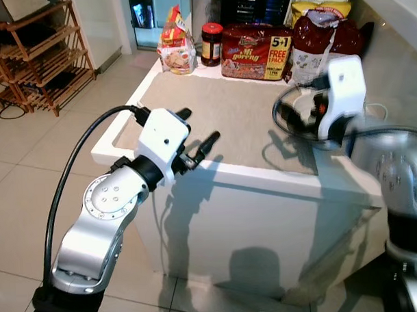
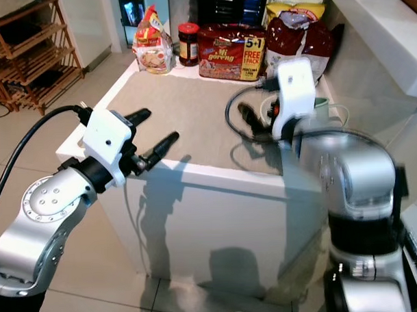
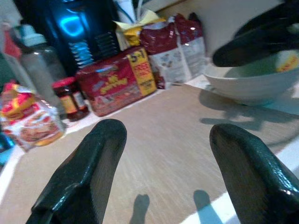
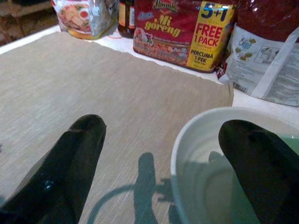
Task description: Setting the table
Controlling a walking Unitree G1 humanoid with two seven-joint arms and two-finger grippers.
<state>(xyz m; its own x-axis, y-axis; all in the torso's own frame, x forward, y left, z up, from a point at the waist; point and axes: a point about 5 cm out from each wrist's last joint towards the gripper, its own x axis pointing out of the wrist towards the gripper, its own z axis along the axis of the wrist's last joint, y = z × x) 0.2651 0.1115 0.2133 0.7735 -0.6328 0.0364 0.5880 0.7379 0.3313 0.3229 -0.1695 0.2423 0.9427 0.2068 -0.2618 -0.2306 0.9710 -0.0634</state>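
Observation:
A beige placemat covers the top of a white counter. On the mat's right side stands a white bowl, also seen in the left wrist view. My right gripper is open and straddles the bowl's rim: one finger is over the bowl's inside, the other is outside, above the mat. My left gripper is open and holds nothing. It hovers at the counter's front left edge, pointing across the mat.
Along the counter's back stand a snack bag, a dark jar, a red noodle multipack and a red-and-white bag. A wooden rack stands on the tiled floor at the far left.

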